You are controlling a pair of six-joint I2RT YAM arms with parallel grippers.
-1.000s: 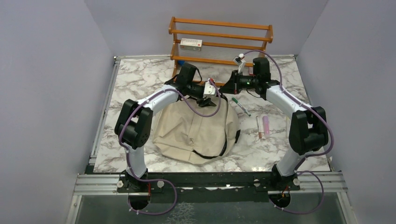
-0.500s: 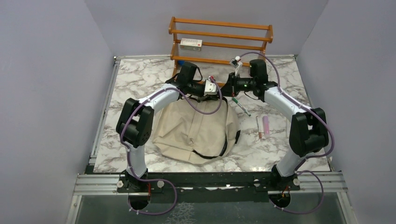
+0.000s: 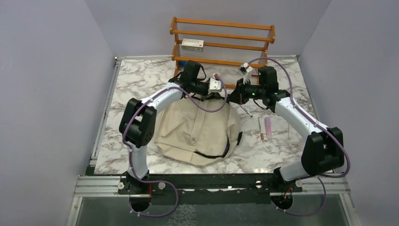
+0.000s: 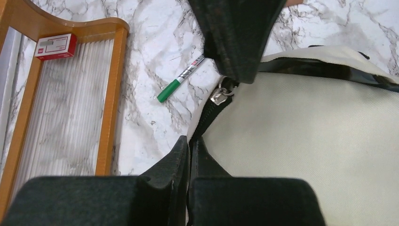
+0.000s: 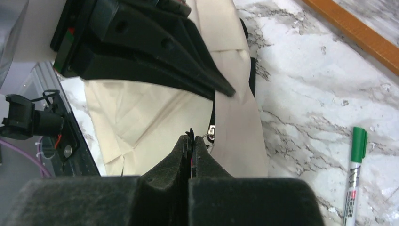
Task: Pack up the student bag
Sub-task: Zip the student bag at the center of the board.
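The student bag (image 3: 197, 132), cream canvas with black straps, lies flat in the middle of the marble table. Both grippers meet at its far top edge. My left gripper (image 4: 193, 141) is shut, pinching the black zipper edge of the bag (image 4: 306, 141). In the right wrist view my right gripper (image 5: 192, 139) is shut on the black zipper pull tab, with the silver zipper slider (image 5: 211, 132) just beyond its tips. From above, the left gripper (image 3: 222, 93) and the right gripper (image 3: 231, 95) sit almost tip to tip.
A wooden rack (image 3: 223, 42) stands at the back with a red-and-white box (image 3: 192, 44) on it. A green marker (image 3: 243, 107) lies just right of the bag. A pen (image 3: 260, 128) and a pink stick (image 3: 267, 125) lie further right.
My left gripper has closed on the bag's zipper edge and shifted toward the back. The right arm has swung its elbow out to the right, still shut on the pull tab.
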